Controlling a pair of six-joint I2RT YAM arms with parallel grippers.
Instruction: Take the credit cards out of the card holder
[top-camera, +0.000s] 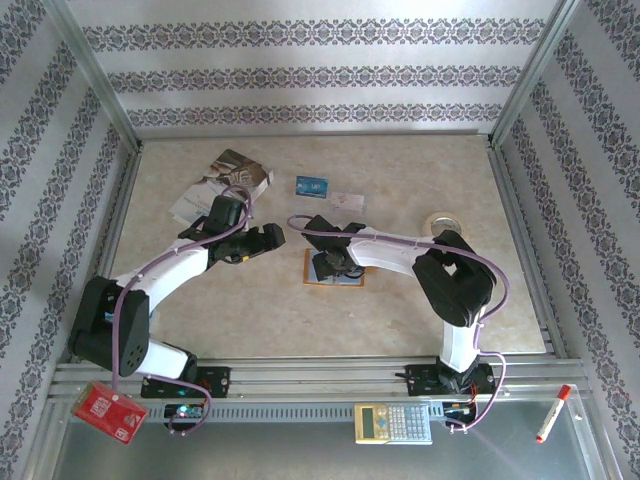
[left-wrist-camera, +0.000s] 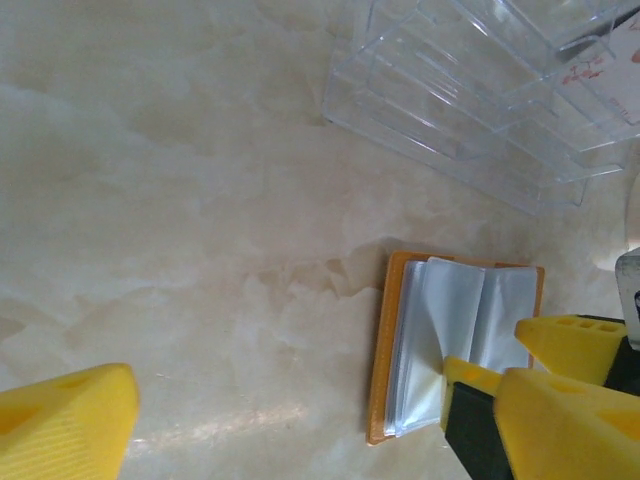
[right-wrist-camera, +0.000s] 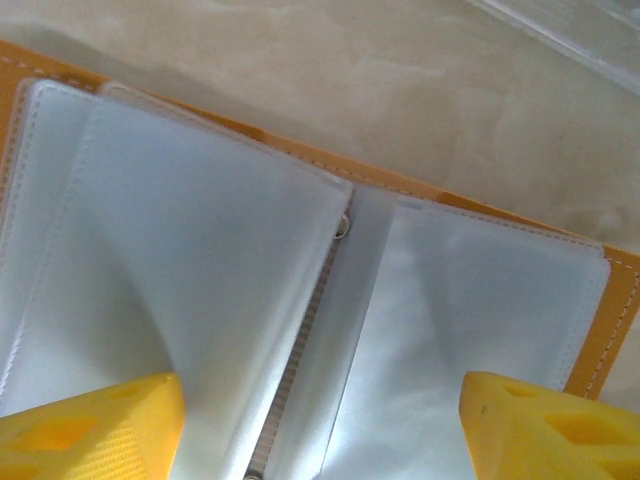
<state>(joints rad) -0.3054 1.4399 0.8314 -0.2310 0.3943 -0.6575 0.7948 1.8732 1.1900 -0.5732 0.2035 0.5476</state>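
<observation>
The orange card holder (top-camera: 318, 277) lies open on the table, its clear pockets (right-wrist-camera: 200, 230) spread and facing up. My right gripper (right-wrist-camera: 320, 440) hovers right over its spine, jaws open, one yellow finger above each page and nothing pinched. My left gripper (left-wrist-camera: 310, 430) is just left of the holder (left-wrist-camera: 455, 340), open over bare table, with the holder's near edge close to its right finger. A blue credit card (top-camera: 312, 185) and a pale one (top-camera: 347, 200) are in a clear plastic stand beyond the holder.
A printed book or box sits at the back left. A tape roll (top-camera: 441, 222) lies at the right. On the front rail are a red packet (top-camera: 110, 412), a calculator (top-camera: 393, 422) and a marker (top-camera: 552, 413).
</observation>
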